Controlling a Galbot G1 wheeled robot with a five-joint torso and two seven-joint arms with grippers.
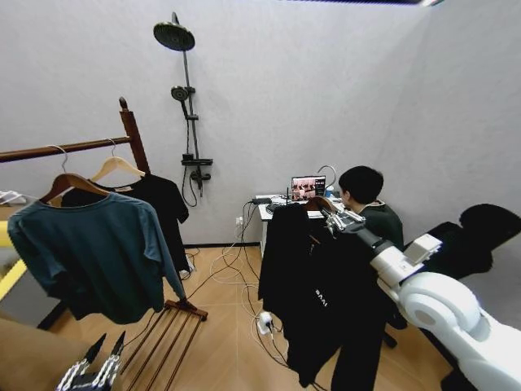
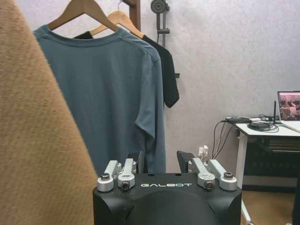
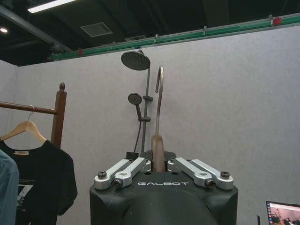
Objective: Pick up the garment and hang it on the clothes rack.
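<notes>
1. Overall, the job looks about half done: the garment (image 1: 313, 293) is already lifted and carried in the air, but it is not yet on the clothes rack (image 1: 130, 134), which stands well apart to the robot's left.
2. That rack shows a knob-topped post, a horizontal rod (image 1: 57, 149) and a slatted base (image 1: 175, 326) on the floor. Two tops already hang on it: a teal shirt (image 1: 89, 252) in front and a black T-shirt (image 1: 167, 199) behind, each on a wooden hanger.
3. Hanging from the raised right arm, the garment drapes freely, sleeves down, white lettering visible, in front of a tabletop (image 1: 273, 205) with a laptop.
4. Up there, the right tool (image 3: 158, 161) is closed narrowly on the garment's wooden hanger (image 3: 158, 152), whose metal hook (image 3: 159, 93) stands upright above the fingers, pointing at nothing yet.
5. Low at the robot's left, the left tool (image 2: 161, 164) waits idle near the teal shirt, its fingers partly open and holding nothing.
6. What I judge remains: bringing the hook across to the rod, finding a free stretch beside the other hangers, lowering it on, then letting go.
</notes>
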